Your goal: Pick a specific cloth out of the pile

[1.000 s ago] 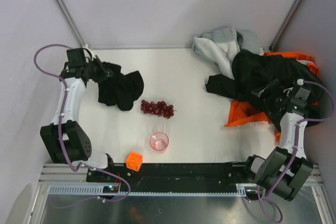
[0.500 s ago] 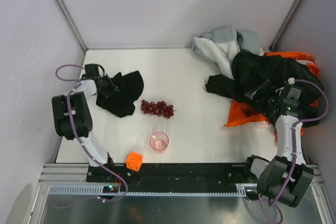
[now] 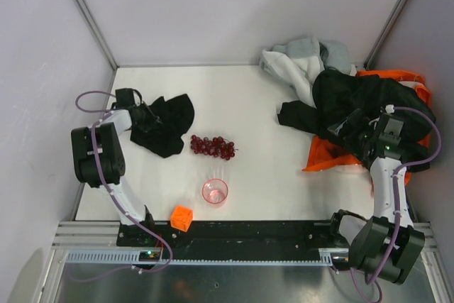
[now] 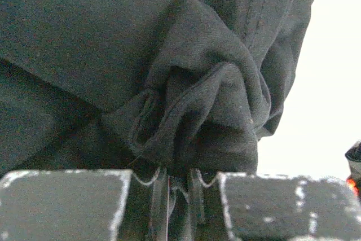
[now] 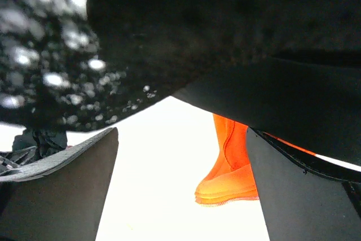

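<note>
The black cloth [image 3: 167, 123] lies crumpled on the white table at the left, far from the pile. My left gripper [image 3: 140, 116] is shut on a bunched fold at its left edge; in the left wrist view the cloth [image 4: 169, 77] fills the frame above the closed gripper [image 4: 179, 191]. The pile sits at the back right: a large black garment [image 3: 362, 97], an orange one [image 3: 332, 154] and pale grey-white ones [image 3: 301, 58]. My right gripper [image 3: 352, 130] is open over the black garment's near edge; its wrist view shows the open gripper [image 5: 180, 196], empty, with orange fabric [image 5: 228, 179] beyond.
A bunch of dark red grapes [image 3: 212, 147] lies just right of the cloth. A pink cup [image 3: 215, 191] and an orange cube [image 3: 182, 216] stand near the front edge. Walls close the left, back and right sides.
My left arm has folded down and drawn in, bringing the held cloth lower and bunching it toward the left. My right gripper has shifted slightly over the pile.
</note>
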Available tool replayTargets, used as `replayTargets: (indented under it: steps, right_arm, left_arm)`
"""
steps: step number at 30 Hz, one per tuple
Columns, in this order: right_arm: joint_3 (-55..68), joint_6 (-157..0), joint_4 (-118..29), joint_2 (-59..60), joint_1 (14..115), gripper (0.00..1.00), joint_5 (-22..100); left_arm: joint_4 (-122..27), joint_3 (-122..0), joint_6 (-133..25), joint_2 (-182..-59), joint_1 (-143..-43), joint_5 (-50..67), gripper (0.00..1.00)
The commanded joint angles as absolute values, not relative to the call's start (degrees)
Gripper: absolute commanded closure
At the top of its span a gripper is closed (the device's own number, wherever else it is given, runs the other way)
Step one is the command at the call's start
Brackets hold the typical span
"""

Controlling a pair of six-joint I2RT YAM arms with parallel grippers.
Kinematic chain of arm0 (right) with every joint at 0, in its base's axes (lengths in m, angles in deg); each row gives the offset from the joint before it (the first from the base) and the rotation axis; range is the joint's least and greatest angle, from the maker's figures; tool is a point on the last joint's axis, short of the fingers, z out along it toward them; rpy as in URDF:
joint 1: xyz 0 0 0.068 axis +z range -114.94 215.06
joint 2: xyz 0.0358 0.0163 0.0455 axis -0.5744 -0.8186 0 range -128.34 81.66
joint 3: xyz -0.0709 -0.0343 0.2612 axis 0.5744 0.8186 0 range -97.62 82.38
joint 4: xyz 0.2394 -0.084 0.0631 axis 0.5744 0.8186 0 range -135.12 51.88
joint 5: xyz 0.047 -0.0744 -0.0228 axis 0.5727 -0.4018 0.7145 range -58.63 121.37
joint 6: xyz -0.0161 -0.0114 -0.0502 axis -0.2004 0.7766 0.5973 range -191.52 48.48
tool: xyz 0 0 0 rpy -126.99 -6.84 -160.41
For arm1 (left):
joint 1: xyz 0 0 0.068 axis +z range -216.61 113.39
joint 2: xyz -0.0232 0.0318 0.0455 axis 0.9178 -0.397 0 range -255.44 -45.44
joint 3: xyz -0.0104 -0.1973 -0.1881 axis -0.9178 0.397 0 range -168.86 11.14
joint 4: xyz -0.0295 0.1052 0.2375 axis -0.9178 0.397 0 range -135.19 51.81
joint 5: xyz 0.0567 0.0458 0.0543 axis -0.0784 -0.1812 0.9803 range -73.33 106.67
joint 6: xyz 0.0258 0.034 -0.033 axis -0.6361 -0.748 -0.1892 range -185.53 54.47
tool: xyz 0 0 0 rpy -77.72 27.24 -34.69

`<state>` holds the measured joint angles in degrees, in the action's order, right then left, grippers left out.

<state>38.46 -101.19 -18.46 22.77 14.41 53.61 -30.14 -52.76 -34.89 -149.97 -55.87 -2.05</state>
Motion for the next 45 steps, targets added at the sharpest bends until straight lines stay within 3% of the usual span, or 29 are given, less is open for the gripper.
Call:
replayTargets:
  steps: [1, 6, 7, 9, 17, 26, 38, 45]
  right_arm:
    - [38.5, -100.6, -18.5, 23.9, 16.0, 0.01, 52.6]
    - [38.4, -100.8, -17.8, 24.7, 17.8, 0.01, 51.6]
    - [38.4, -100.8, -17.6, 24.8, 18.3, 0.01, 51.5]
    - [38.5, -101.0, -17.5, 25.2, 19.2, 0.01, 51.3]
    - [38.9, -103.1, -18.0, 25.7, 24.3, 0.01, 49.8]
    - [38.9, -104.6, -19.1, 24.9, 29.5, 0.01, 48.1]
    - [38.9, -104.7, -15.5, 28.0, 40.5, 0.01, 39.7]
    - [38.9, -104.4, -8.6, 33.8, 48.3, 0.01, 28.3]
  left_arm:
    - [-30.2, -51.3, -35.0, -143.8, -55.7, -0.4, 0.74]
    - [-29.9, -49.2, -35.0, -136.6, -55.7, -1.5, 0.18]
    - [-29.8, -48.7, -34.8, -134.9, -55.7, -1.9, 0.09]
    - [-29.7, -47.2, -34.1, -130.8, -55.7, -3.4, 0.03]
    - [-29.6, -42.1, -33.7, -117.7, -55.8, -7.9, 0.00]
    - [-26.1, -42.4, -37.9, -113.9, -58.4, -7.3, 0.00]
    - [-10.2, -44.8, -46.6, -107.8, -82.3, 16.3, 0.00]
    - [-5.8, -39.2, -43.6, -99.4, -89.4, 17.5, 0.00]
